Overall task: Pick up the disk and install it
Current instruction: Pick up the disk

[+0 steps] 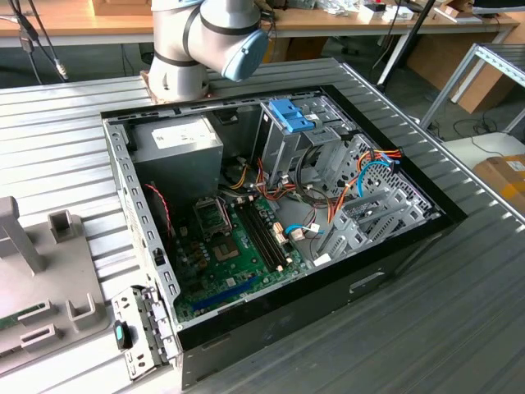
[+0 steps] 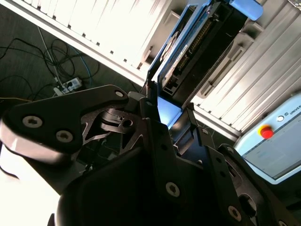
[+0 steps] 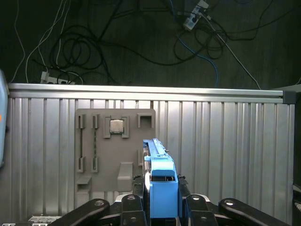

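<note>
In both wrist views my gripper (image 3: 162, 190) is shut on the disk (image 3: 161, 176), seen edge-on with its blue plastic carrier facing the first wrist camera. The second wrist view shows the disk (image 2: 188, 47) as a dark slab with blue carrier rails, standing out from between the black fingers (image 2: 149, 101), with the gripper (image 2: 169, 110) closed on its near end. The disk hangs above the ribbed metal table (image 3: 225, 150), beside a grey fixture plate (image 3: 115, 155).
The open computer case (image 1: 271, 213) lies on the table, with the motherboard, a grey power supply box (image 1: 176, 148) and a drive cage (image 1: 299, 152) topped by a blue bracket (image 1: 289, 115). The arm's base (image 1: 197, 41) stands behind it. The fixture plate (image 1: 41, 287) is at the exterior view's left. Cables lie on the floor (image 3: 141, 42).
</note>
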{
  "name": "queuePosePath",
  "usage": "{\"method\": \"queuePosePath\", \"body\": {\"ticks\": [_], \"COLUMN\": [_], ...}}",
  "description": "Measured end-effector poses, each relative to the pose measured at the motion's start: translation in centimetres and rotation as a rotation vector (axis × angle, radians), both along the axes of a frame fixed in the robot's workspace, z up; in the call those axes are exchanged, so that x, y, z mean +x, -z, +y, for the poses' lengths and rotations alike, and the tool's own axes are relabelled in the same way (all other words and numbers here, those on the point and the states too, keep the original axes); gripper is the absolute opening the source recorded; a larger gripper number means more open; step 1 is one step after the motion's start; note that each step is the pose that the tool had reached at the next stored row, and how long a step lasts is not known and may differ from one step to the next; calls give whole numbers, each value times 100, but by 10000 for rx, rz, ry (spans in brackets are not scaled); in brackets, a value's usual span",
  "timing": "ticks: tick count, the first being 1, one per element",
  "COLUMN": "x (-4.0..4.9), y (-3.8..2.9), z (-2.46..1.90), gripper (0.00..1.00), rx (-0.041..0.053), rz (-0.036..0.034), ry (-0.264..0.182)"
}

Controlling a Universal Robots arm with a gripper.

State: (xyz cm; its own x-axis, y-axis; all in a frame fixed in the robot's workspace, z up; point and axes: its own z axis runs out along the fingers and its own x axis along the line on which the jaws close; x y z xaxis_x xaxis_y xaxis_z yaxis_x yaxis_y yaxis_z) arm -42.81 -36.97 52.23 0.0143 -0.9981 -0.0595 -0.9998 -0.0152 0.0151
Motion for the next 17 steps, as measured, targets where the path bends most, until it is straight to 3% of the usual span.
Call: {"method": "queuePosePath", "body": {"ticks": [9, 17], "x": [113, 351], "y": [-1, -1], "z": [0, 1], "gripper": [36, 36], "rx": [-1, -1], "rz": [1, 1], "ry": [0, -1]}}
